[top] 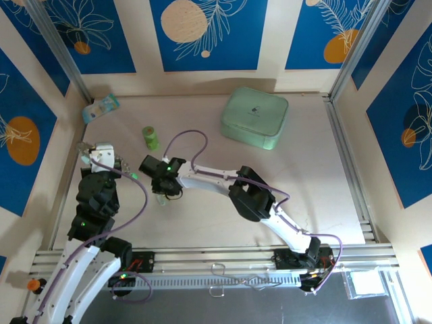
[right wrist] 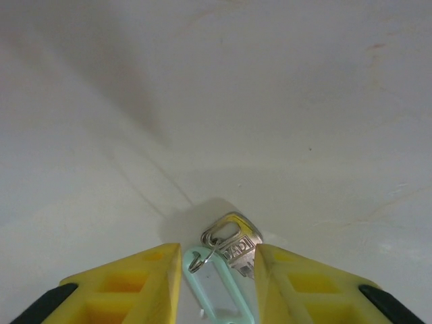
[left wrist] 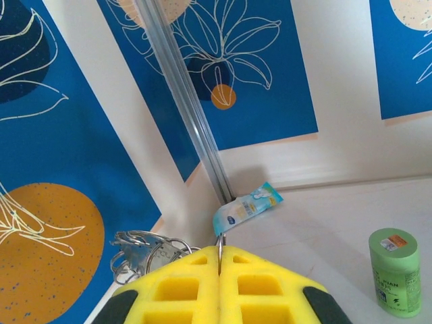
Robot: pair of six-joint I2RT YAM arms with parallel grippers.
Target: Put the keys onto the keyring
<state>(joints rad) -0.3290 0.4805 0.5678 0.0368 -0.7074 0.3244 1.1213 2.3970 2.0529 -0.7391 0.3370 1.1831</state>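
Keys point(right wrist: 236, 248), silver and mint-tagged, sit between spread right fingers point(right wrist: 135, 287); left fingers point(left wrist: 175, 291) pinch wiry keyring point(left wrist: 219, 246).

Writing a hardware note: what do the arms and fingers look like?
The left arm and right arm have white links, black joint housings, green lights and looping lilac cables. Their fingers are yellow wedges with moulded rectangular pockets and black outer corners.

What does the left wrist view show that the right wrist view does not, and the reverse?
Left wrist view: the left pincer shut on the thin keyring, a green cylinder, a blue sachet, wall panels. Right wrist view: the right pincer open around a key with a mint tag. Both: yellow fingers and the pale table.
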